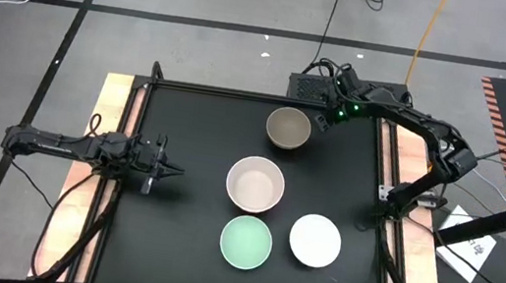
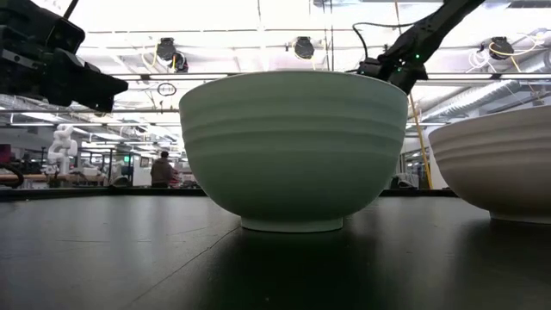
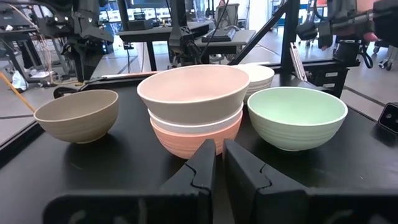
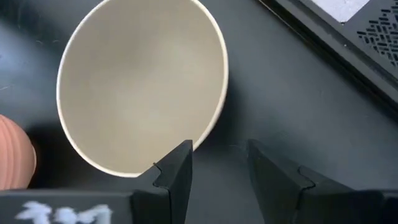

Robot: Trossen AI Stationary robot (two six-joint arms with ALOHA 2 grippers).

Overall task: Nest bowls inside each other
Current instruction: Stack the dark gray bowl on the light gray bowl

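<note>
You are looking at a task partly done: a stack (image 3: 194, 112) of three bowls is sitting mid-table, salmon-orange at the bottom, a white one in the middle and a pale beige-pink one on top, straight ahead of the left gripper (image 3: 217, 163) and close to its fingertips. The left gripper is hovering low over the table near its own edge with the fingers pressed together and nothing between them; it is pointing at the stack without touching it. The mint green bowl (image 1: 246, 242) is standing alone beside the stack, on the near side of it as the high view shows, and a white bowl (image 1: 316, 240) is standing next to that one, apart from it; from the left gripper both are lying ahead and off to one side. The grey-brown bowl (image 4: 142, 87) is sitting alone toward the far edge, and your right gripper (image 4: 217, 163) is hanging just over its rim with the fingers spread: one finger is showing above the rim's edge, the other over bare table (image 4: 298, 93) just outside the bowl. Nothing is pinched yet. Judging from this, roughly half the nesting is finished and three loose bowls are remaining; the right arm appears to be lining up a rim grasp on the grey-brown bowl, which you would then need to carry to the stack.
</note>
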